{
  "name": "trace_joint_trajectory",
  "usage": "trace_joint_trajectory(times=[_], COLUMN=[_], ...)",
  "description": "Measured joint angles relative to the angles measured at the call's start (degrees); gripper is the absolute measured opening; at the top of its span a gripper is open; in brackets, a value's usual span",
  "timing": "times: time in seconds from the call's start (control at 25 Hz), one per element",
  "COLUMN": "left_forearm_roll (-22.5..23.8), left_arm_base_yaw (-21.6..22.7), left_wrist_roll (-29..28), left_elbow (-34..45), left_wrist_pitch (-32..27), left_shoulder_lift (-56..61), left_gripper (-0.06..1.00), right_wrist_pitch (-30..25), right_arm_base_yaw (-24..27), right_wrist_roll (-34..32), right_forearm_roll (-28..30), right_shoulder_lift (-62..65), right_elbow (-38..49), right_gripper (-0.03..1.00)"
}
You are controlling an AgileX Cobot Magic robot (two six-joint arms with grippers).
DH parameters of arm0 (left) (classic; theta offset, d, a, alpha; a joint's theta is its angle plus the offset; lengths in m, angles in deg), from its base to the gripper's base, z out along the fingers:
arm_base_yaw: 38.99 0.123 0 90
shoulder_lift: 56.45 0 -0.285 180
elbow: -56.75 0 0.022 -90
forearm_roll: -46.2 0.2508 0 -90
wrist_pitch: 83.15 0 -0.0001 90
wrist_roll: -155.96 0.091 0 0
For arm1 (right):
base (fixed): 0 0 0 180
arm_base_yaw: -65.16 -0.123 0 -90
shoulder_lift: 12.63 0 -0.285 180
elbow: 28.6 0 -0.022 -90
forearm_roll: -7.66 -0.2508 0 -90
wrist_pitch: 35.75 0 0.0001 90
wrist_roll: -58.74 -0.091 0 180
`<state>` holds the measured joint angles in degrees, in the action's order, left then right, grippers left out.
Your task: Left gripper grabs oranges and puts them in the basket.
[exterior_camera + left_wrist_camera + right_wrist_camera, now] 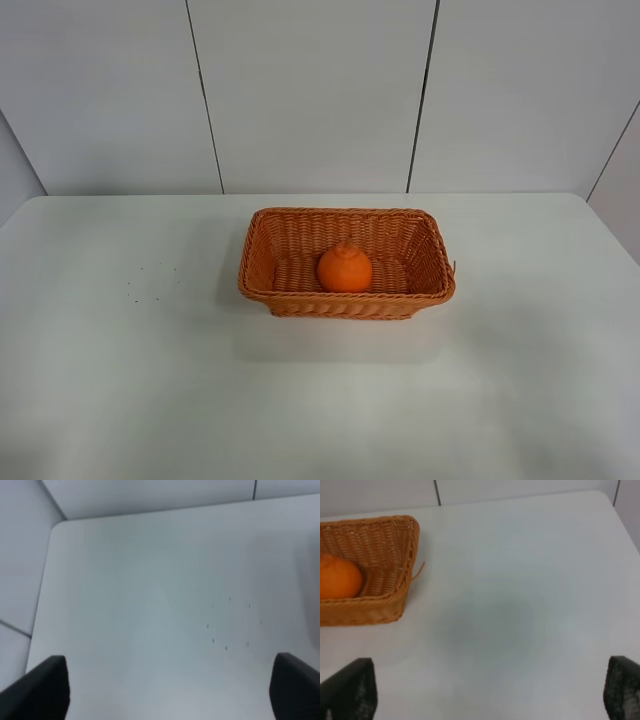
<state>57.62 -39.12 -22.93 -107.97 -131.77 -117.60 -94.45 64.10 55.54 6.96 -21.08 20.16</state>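
From the high camera, the basket (345, 303) sits near the middle of the white table (120, 400), its long side facing the camera. The orange (345, 268) lies inside it on the woven floor, close to the near wall, knobbed top up. A few tiny dark specks (150, 280) mark the table to the left of the basket, and pale wall panels (310, 90) rise behind the table's far edge. In the left wrist view, the left end effector (170, 690) is spread wide and holds nothing, its two black fingertips (45, 690) far apart above bare table with the same specks (227, 625) between them. In the right wrist view, the right end effector (487, 690) is likewise spread wide and empty over the table, well apart from the basket (365, 611), whose corner shows with the orange (337, 577) inside and a loose wicker strand (417, 571) sticking out.
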Motion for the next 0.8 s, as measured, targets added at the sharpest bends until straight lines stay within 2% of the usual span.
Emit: trace_joint_trajectory(times=[0.24, 0.4, 0.8], left_forearm_roll=[0.0, 0.0, 0.0], left_arm_base_yaw=[0.0, 0.0, 0.0], left_wrist_roll=[-2.74, -3.99, -4.24], left_elbow=[13.38, 19.36, 22.06], left_wrist_pitch=[1.69, 2.16, -1.7], left_shoulder_lift=[14.6, 25.39, 44.19], left_gripper=[0.9, 0.9, 0.9], right_wrist_pitch=[0.0, 0.0, 0.0], right_arm_base_yaw=[0.0, 0.0, 0.0], right_wrist_roll=[0.0, 0.0, 0.0], right_forearm_roll=[0.0, 0.0, 0.0], right_shoulder_lift=[0.0, 0.0, 0.0], right_elbow=[0.0, 0.0, 0.0], right_gripper=[0.69, 0.69, 0.69])
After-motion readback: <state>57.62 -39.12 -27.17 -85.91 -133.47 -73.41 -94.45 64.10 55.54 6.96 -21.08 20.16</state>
